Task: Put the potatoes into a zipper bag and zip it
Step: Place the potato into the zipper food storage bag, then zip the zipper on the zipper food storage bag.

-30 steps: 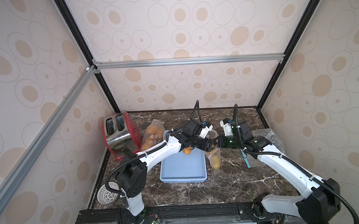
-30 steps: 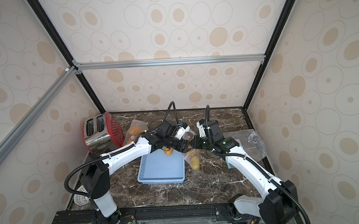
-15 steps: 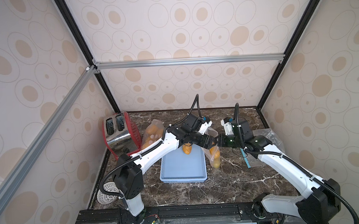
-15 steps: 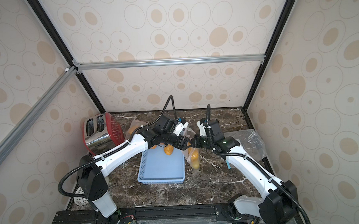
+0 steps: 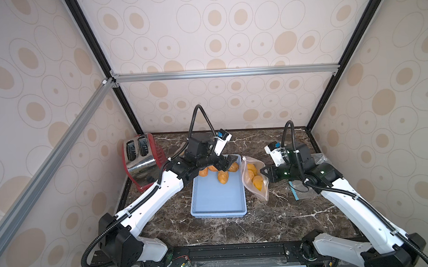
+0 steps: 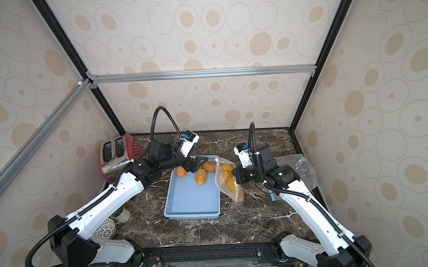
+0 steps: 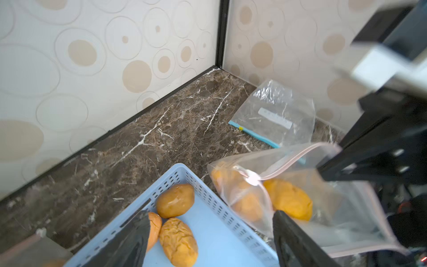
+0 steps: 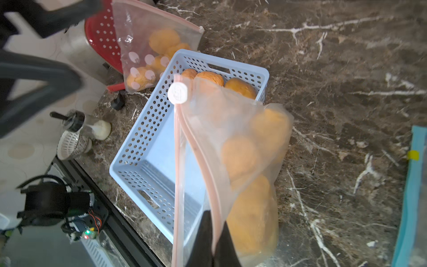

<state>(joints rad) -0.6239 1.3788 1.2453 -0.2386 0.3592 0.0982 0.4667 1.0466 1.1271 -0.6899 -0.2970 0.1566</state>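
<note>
Beneath the spread left claw [image 7: 210, 215], potatoes [image 7: 178, 240] lie in the blue basket [image 7: 209, 196]; centre over 1 before closing; the right claw [image 8: 213, 223] pinches the zipper bag [image 8: 231, 111] rim.

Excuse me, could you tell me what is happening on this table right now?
Two robot arms are bagging potatoes. The right gripper is shut on the rim of a clear zipper bag, holding its mouth up beside the blue basket; several potatoes already sit inside it. The left gripper is open over the far end of the basket, above the few potatoes left there, and holds nothing. The bag is not yet zipped.
</note>
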